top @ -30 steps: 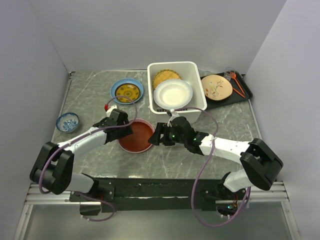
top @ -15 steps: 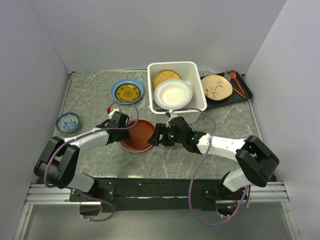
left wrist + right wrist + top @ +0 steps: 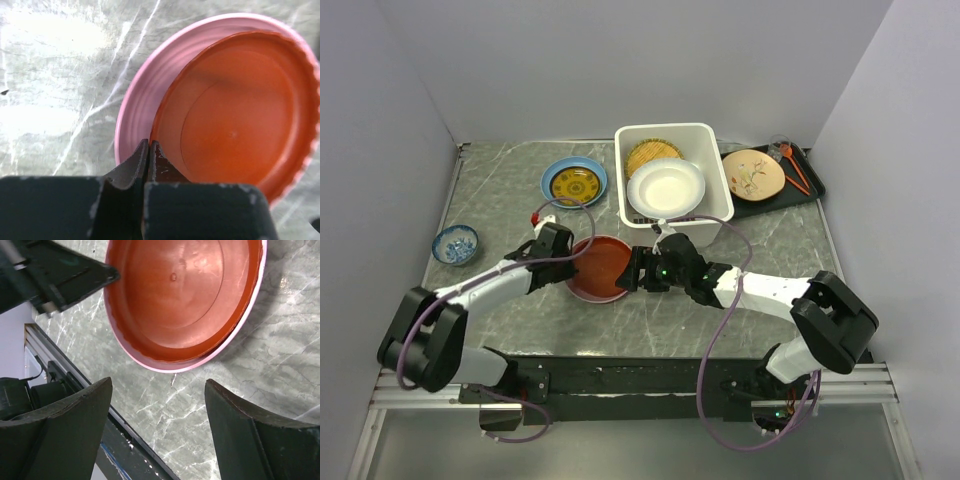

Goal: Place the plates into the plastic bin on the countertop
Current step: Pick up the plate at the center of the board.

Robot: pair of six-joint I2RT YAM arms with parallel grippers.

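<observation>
Just off the near-left corner of the plastic bin [image 3: 665, 127], on the desk [image 3: 500, 190]: red plate [image 3: 597, 270] nested in pink plate [image 3: 135, 100]. Clenched shut at the rim farthest from the bin, left tool [image 3: 149, 155], grip on it unclear; spread wide on the bin side, right tool [image 3: 632, 272]. In the way: bin's near wall, white plate [image 3: 665, 187] inside.

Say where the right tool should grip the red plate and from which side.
Pinch the red plate's upturned rim at its right edge, coming from the right, one finger inside, one outside. It lies flat, nested in the pink plate, so probably only that rim offers a hold; the left tool sits at the left edge.
</observation>
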